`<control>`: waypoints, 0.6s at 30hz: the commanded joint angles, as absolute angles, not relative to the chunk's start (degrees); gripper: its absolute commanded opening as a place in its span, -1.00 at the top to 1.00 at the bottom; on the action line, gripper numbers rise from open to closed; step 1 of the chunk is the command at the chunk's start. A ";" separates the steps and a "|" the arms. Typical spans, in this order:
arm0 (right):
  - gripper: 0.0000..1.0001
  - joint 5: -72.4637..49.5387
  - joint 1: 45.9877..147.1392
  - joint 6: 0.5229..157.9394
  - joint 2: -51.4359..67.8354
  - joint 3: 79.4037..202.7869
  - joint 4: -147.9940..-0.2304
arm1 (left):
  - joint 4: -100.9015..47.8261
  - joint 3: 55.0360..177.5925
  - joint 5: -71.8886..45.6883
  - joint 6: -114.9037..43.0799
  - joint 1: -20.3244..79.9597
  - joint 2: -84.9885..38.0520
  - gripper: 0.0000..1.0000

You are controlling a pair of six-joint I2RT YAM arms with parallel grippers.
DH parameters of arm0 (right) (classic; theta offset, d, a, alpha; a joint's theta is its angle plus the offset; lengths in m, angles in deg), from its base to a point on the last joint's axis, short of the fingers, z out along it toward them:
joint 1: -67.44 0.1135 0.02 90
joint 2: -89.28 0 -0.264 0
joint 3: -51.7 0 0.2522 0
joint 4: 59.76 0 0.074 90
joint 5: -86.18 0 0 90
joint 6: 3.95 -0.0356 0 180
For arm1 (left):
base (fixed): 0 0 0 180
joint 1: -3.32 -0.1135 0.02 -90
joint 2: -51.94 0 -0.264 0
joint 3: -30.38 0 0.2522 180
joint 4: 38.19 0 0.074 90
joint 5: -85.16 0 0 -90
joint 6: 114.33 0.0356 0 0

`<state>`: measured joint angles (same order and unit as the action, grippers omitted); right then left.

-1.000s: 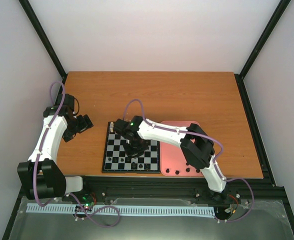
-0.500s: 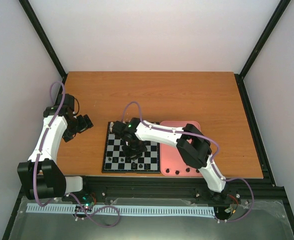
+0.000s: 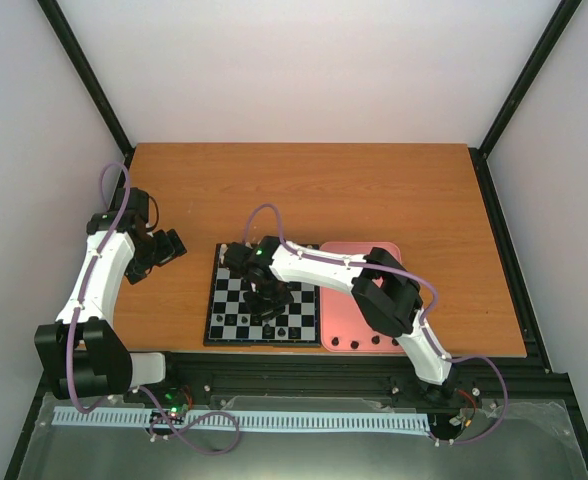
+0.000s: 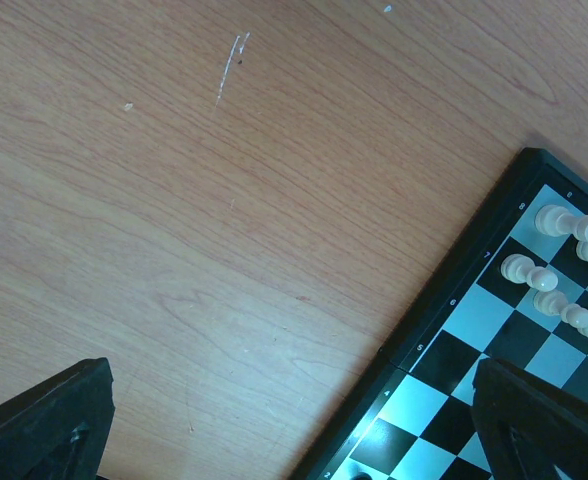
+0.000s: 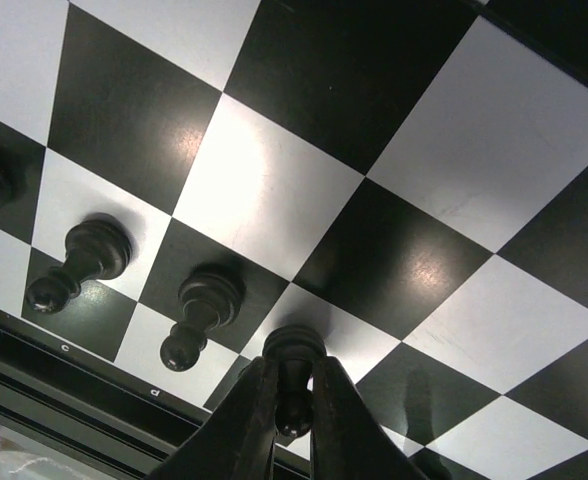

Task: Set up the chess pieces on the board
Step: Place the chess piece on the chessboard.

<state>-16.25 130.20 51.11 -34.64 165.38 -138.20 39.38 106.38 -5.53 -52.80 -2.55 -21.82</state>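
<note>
Placing step. Right pincer [image 5: 292, 405] pinches a black pawn [image 5: 294, 355], seemingly seated on a near-edge square of the board [image 5: 274, 190], beside two standing pawns [image 5: 199, 312]. Left pincer [image 4: 294, 430] spread, idle over surface [image 4: 224, 200]. Next, likely: open slightly, close again, still over the board.

The board [image 5: 274, 190] is glossy, the black chess pieces [image 5: 202, 305] smooth shiny plastic, the table [image 4: 224, 250] matt wood-grain.
</note>
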 commanded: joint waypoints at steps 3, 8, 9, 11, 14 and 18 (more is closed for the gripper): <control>0.70 -15.51 130.83 51.29 -34.67 164.91 -138.42 | 38.85 107.16 -5.67 -51.93 -2.22 -21.10 -1.00; 0.62 -14.89 130.81 51.39 -34.47 165.16 -138.72 | 38.93 107.37 -5.51 -51.93 -2.22 -21.16 -1.00; 0.61 -14.75 130.81 51.41 -34.39 165.23 -138.77 | 38.93 107.46 -5.48 -51.93 -2.21 -21.18 -1.00; 0.58 -14.14 130.75 51.49 -34.13 165.48 -139.04 | 38.94 107.59 -5.39 -51.96 -2.22 -21.25 -1.00; 0.50 -12.93 130.58 51.18 -33.51 165.73 -139.26 | 38.94 107.73 -5.36 -52.02 -2.22 -21.44 -1.00; 0.46 -11.40 129.75 50.43 -31.99 165.63 -139.31 | 38.95 107.93 -5.23 -52.02 -2.21 -21.69 -1.00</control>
<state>-14.02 130.13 51.13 -34.62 165.38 -138.44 39.40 106.38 -5.48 -52.80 -2.55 -21.82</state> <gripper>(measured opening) 0.262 0.999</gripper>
